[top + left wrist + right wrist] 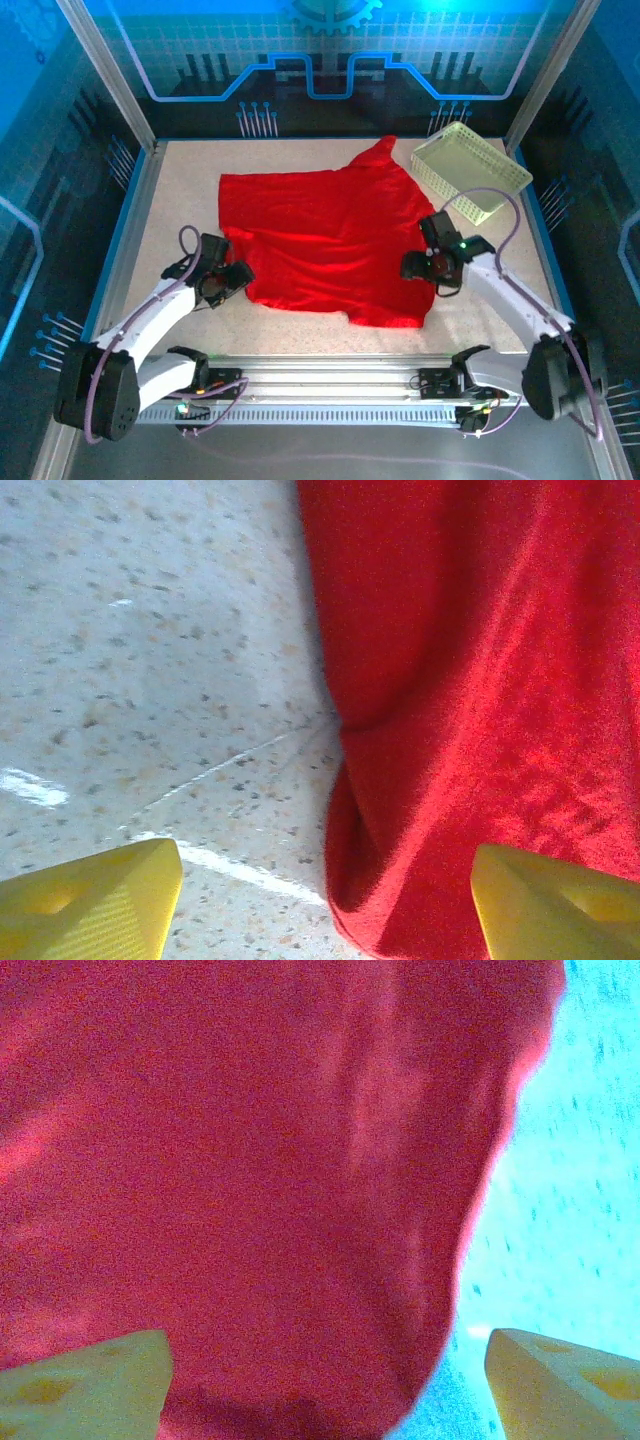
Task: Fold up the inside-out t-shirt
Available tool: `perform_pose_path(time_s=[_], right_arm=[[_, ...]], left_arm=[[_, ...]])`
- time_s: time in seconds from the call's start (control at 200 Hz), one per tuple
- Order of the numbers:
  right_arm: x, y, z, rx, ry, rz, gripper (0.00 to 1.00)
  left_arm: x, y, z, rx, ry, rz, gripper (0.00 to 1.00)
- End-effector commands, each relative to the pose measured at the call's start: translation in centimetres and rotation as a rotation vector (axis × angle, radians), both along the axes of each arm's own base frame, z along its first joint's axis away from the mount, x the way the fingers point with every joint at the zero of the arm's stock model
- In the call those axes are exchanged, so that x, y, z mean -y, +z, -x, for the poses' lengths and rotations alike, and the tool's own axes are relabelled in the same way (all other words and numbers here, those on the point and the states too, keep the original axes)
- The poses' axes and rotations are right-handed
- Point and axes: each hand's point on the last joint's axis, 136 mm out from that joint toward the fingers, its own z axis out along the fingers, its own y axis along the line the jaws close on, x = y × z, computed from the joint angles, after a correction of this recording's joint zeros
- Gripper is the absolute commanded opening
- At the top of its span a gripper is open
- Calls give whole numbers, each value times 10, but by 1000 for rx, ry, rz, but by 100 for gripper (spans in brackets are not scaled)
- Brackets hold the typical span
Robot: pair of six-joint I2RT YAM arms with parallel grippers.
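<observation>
The red t-shirt [320, 235] is spread flat across the middle of the table [180, 200], with the lattice basket [470, 170] set at the far right corner. The left gripper [235, 276] is held wide open astride the shirt's near left edge, with nothing gripped. The right gripper [425, 272] is spread wide over the shirt's near right edge, with nothing grasped.

Two arms reaching inward, jaws wide.
The left arm [150, 320] stretches forward from its base and bends toward the middle. The left gripper [236, 274] points right, held low, and its yellow fingertips [95, 900] are spread far apart. The right arm [505, 295] mirrors it. The right gripper [412, 266] points left, its fingers [560, 1385] equally parted and clamping nothing.
</observation>
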Motion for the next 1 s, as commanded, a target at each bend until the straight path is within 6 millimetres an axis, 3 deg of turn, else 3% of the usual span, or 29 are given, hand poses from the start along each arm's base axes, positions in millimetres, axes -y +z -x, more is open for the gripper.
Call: perform_pose_path(time_s=[0.0,0.23,0.37,0.48,0.62,0.68,0.79,0.895,0.995], right_arm=[[3,-19,42,-108,-87,-45,81],[-7,-48,87,-226,-92,-83,76],[-22,-54,92,-229,-55,-115,66],[-33,-54,88,-218,-22,-140,51],[-34,-56,86,-227,-8,-121,20],[-29,-51,85,-213,-8,-94,9],[-19,-31,80,-160,-2,-47,0],[-14,-3,71,-92,16,-21,0],[-18,22,50,-23,36,-44,0]], left_arm=[[20,-7,-3,-18,-30,42,74],[33,-27,4,-85,-67,14,63],[35,-33,8,-92,-71,7,47],[37,-32,9,-84,-77,1,33],[38,-26,16,-83,-89,-13,22],[36,-22,20,-82,-94,-23,17],[32,-13,29,-78,-101,-48,6],[28,5,32,-50,-112,-75,2],[30,30,19,16,-133,-89,3]])
